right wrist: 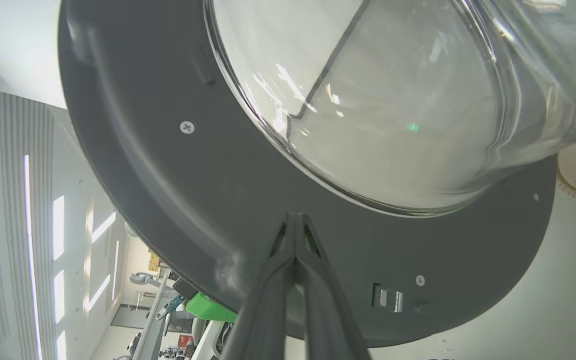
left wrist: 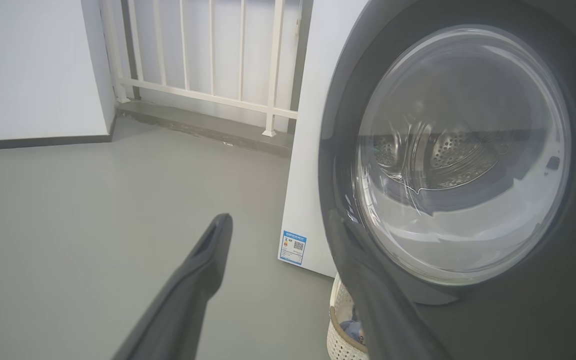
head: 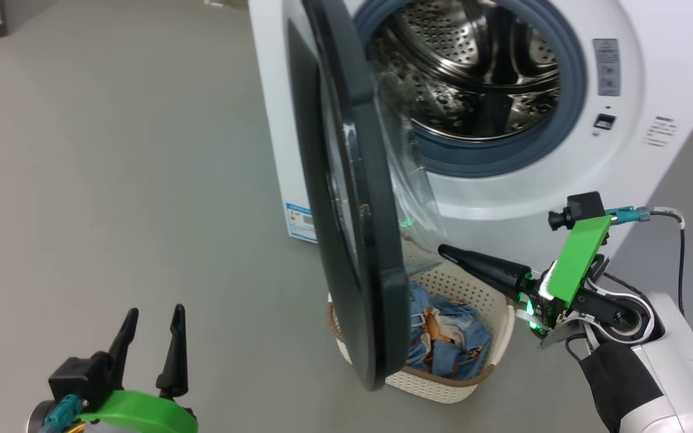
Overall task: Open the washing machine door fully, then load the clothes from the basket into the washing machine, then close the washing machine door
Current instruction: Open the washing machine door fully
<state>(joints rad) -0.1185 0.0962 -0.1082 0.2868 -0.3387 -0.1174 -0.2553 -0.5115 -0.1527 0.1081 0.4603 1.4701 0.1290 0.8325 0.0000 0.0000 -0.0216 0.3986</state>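
The washing machine [head: 653,78] stands at the top with its steel drum [head: 473,66] exposed. The washing machine door [head: 352,180] hangs partly open, seen edge-on, over the basket [head: 500,325]. The clothes [head: 449,337], blue with orange prints, lie in the basket. My right gripper [head: 443,249] is shut and empty, pointing left at the door's inner side. In the right wrist view its tips [right wrist: 295,216] are at the dark ring just below the glass bowl [right wrist: 368,100]; I cannot tell whether they touch it. My left gripper [head: 151,319] is open and empty, low and left of the door [left wrist: 463,155].
Bare grey floor [head: 112,180] spreads left of the machine. A white railing [left wrist: 208,65] and a white wall [left wrist: 28,65] lie beyond it. A blue sticker [left wrist: 293,247] marks the machine's front panel. The basket [left wrist: 340,335] sits right under the door's lower edge.
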